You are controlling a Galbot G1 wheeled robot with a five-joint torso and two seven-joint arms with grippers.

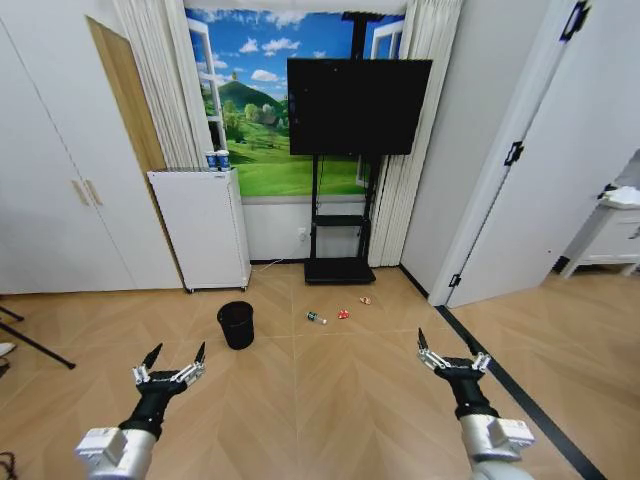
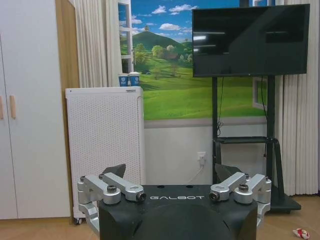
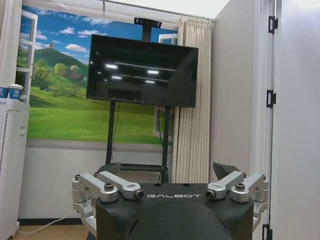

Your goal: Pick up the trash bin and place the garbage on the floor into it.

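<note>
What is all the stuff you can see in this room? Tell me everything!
trash bin: one, black, on the floor near the cabinet
bottle: one, clear with green, on the floor right of the bin
wrappers: two, red and white, on the floor beyond the bottle
cabinet: one, white, by the curtain
cups: two, blue and white, on the cabinet
TV: one, black, on a stand
left gripper: one, silver and black, open, low left
right gripper: one, open, low right
</note>
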